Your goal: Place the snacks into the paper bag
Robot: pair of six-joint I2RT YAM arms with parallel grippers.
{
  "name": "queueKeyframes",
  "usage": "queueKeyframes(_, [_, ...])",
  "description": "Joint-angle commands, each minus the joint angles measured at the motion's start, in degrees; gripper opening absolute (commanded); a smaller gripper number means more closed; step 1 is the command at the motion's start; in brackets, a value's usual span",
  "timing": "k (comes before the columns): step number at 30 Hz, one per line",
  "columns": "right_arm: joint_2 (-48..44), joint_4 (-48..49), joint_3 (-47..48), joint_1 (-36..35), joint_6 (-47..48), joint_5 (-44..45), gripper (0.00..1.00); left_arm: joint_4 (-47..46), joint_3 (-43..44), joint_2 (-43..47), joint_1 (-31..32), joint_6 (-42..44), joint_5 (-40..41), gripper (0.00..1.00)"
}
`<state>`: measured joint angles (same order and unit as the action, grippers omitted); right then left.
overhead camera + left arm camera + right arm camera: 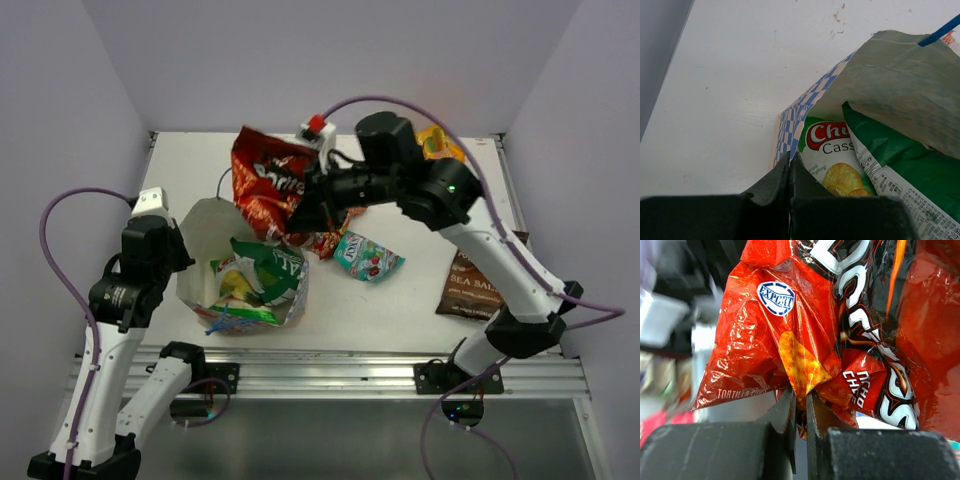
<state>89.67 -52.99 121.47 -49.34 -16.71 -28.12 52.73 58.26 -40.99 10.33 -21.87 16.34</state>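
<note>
The white paper bag (205,228) stands open at the left, with green snack packets (262,272) inside. My left gripper (184,262) is shut on the bag's left rim; in the left wrist view (790,161) the blue-checked edge (792,120) runs between the fingers, with a green chip packet (835,160) just inside. My right gripper (306,214) is shut on a crumpled red-orange tortilla chip packet (266,180) and holds it in the air behind the bag; it fills the right wrist view (755,340), pinched at its lower fold (800,402).
A teal packet (366,256) and part of a red packet (326,243) lie mid-table. A dark brown packet (470,282) lies at the right edge. A yellow-orange packet (440,143) sits at the back.
</note>
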Motion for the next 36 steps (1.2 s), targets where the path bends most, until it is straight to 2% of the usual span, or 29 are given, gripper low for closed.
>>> queueKeyframes(1, [5.34, -5.98, -6.58, -4.69, 0.09, -7.91, 0.00, -1.31, -0.87, 0.56, 0.22, 0.77, -1.66, 0.00])
queueKeyframes(5, [9.54, -6.42, -8.09, -7.52, 2.38, -7.83, 0.00, -1.40, -1.13, 1.00, 0.31, 0.69, -1.84, 0.00])
queueKeyframes(11, [15.26, -4.66, -4.85, -8.84, 3.70, -5.90, 0.00, -0.35, -1.22, 2.32, 0.31, 0.51, -1.13, 0.00])
queueKeyframes(15, [23.24, -10.00, 2.00, -8.93, 5.89, -1.52, 0.00, -0.17, -1.39, 2.94, 0.22, 0.33, -0.69, 0.00])
queueKeyframes(19, [28.79, -14.77, 3.86, -9.54, 7.92, 1.83, 0.00, -0.52, -1.66, 2.94, 0.22, 0.25, -0.43, 0.00])
queueKeyframes(25, [30.13, -14.95, 3.86, -10.16, 8.10, 4.12, 0.00, -0.96, -1.83, 3.20, 0.22, 0.16, 0.10, 0.00])
queueKeyframes(29, [30.30, -16.35, 10.52, -10.16, 7.66, 7.62, 0.00, -1.40, -2.18, 3.11, 0.22, 0.25, 0.01, 0.00])
queueKeyframes(30, [30.48, -18.53, 13.24, -10.25, 7.57, 8.77, 0.06, -1.58, -2.36, 3.02, 0.22, 0.16, -0.08, 0.00])
queueKeyframes(31, [30.83, -20.03, 21.36, -10.16, 7.57, 10.52, 0.11, -1.66, -2.54, 2.85, 0.22, 0.33, -0.34, 0.00])
queueKeyframes(32, [31.00, -21.18, 25.70, -10.16, 7.31, 12.02, 0.24, -1.93, -2.62, 2.76, 0.22, 0.25, -0.52, 0.00])
queueKeyframes(33, [29.70, -21.54, 29.31, -9.90, 6.70, 15.34, 0.60, -2.02, -2.71, 2.50, 0.22, 0.42, -0.69, 0.00])
queueKeyframes(34, [27.77, -20.67, 33.00, -9.03, 6.08, 17.29, 0.72, -2.19, -2.80, 2.41, 0.22, 0.51, -1.04, 0.00])
queueKeyframes(35, [25.49, -16.40, 32.43, -8.06, 4.86, 20.61, 0.82, -2.19, -2.71, 2.15, 0.22, 0.60, -1.05, 0.00])
queueKeyframes(36, [18.68, -13.22, 26.16, -4.92, 4.06, 22.04, 0.86, -2.28, -2.71, 1.97, 0.22, 0.60, -1.13, 0.00])
